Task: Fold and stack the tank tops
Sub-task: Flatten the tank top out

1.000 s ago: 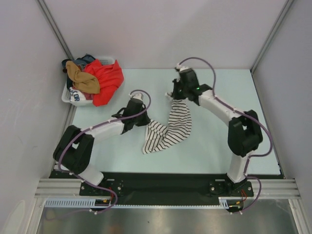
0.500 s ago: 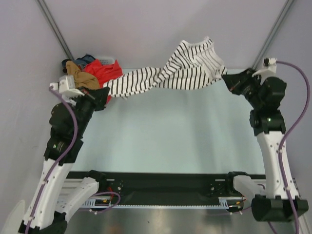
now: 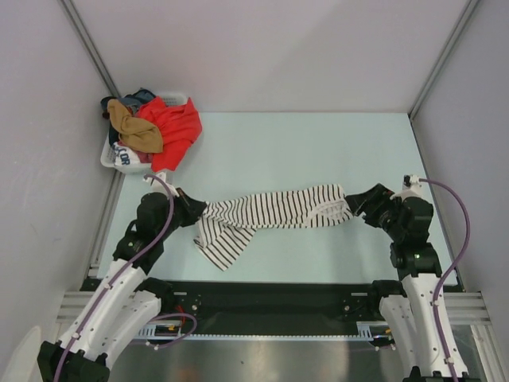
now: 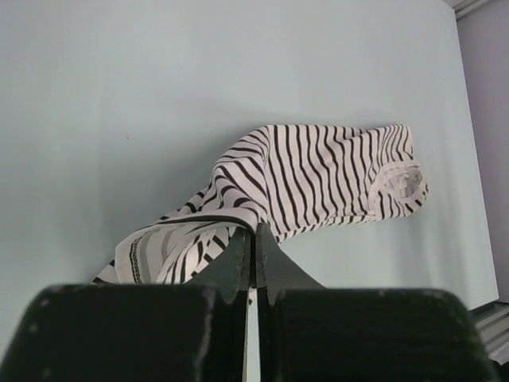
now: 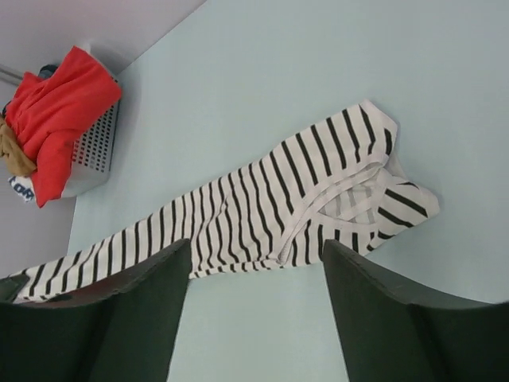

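Observation:
The white black-striped tank top (image 3: 278,208) lies stretched in a band across the near part of the table, its left end bunched and drooping toward the front edge. My left gripper (image 3: 200,213) is shut on that left end; in the left wrist view the jaws (image 4: 254,232) pinch a fold of the striped tank top (image 4: 318,175). My right gripper (image 3: 355,204) stands open just off the top's right end. In the right wrist view its fingers (image 5: 253,255) are wide apart with bare table between them and the striped tank top (image 5: 262,199) lying beyond. The tan-brown tank top (image 3: 131,127) sits crumpled in the basket.
The white laundry basket (image 3: 111,159) stands at the back left corner, heaped with a red garment (image 3: 176,131) and darker clothes. Grey walls close in the table on the left, back and right. The black rail with both arm bases runs along the near edge.
The striped top, held up and stretched in the air half a second ago, has come down onto the table nearer the front. My right gripper has opened and let go of it.

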`<state>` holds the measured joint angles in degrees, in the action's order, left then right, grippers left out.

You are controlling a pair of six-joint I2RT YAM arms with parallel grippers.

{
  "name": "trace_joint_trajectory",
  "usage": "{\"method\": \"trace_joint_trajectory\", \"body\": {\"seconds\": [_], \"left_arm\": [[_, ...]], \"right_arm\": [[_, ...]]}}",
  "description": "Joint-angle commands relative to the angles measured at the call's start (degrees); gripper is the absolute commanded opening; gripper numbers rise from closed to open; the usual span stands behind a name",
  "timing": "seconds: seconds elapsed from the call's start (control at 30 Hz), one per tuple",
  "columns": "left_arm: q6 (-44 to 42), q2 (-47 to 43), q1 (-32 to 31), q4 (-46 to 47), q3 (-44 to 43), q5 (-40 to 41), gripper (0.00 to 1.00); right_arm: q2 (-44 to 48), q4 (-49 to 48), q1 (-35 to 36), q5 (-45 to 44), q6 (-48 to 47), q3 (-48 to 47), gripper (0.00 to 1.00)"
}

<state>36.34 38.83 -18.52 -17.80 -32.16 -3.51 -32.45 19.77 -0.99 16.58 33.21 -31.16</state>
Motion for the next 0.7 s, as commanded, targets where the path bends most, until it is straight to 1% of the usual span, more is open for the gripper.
{"method": "trace_joint_trajectory", "body": {"seconds": [0.0,0.07,0.17,0.2,0.27,0.3,0.33,0.43,0.47,0.53,0.57,0.67], "left_arm": [[1.19,-3.67,-0.11,4.36,0.43,-1.42,0.00],[1.02,-3.85,-0.11,4.27,0.87,-0.97,0.00],[0.40,-3.24,-0.11,4.27,0.87,-0.71,0.00],[-0.03,-3.06,-0.11,3.83,0.61,-0.28,0.00],[-0.48,-2.97,-0.11,3.30,0.35,0.60,0.00],[-0.65,-3.06,-0.11,3.30,0.35,0.87,0.00],[-0.65,-2.97,-0.11,3.04,0.35,1.22,0.00],[-0.83,-3.15,-0.11,2.95,0.43,1.75,0.00],[-0.92,-3.06,-0.11,2.95,0.43,1.75,0.00],[-0.92,-3.06,-0.11,2.77,0.70,1.84,0.00],[-1.09,-2.97,-0.11,2.77,0.87,1.93,0.00],[-1.09,-2.97,-0.11,3.04,1.31,1.93,0.00]], "right_arm": [[-0.86,0.18,0.11,3.17,-2.45,0.47,0.71],[-2.44,-1.22,0.81,5.73,-2.36,1.97,0.60],[-7.35,-3.07,5.37,5.14,-2.27,3.12,0.59],[-8.76,-3.24,8.70,3.13,-2.45,3.12,0.59],[-13.68,-4.47,12.66,0.57,-2.45,2.42,0.61],[-15.26,-5.00,16.95,-2.14,-2.54,2.16,0.62],[-19.37,-6.14,18.90,-3.47,-2.54,1.72,0.62],[-25.28,-7.72,24.96,-7.96,-2.89,-0.92,0.61],[-29.21,-8.16,25.77,-8.75,-2.89,-2.40,0.61],[-32.58,-9.22,27.53,-10.68,-3.33,-4.08,0.59],[-35.81,-9.48,27.97,-11.65,-3.33,-5.57,0.58],[-39.87,-11.06,28.68,-12.71,-3.33,-7.24,0.55]]}}
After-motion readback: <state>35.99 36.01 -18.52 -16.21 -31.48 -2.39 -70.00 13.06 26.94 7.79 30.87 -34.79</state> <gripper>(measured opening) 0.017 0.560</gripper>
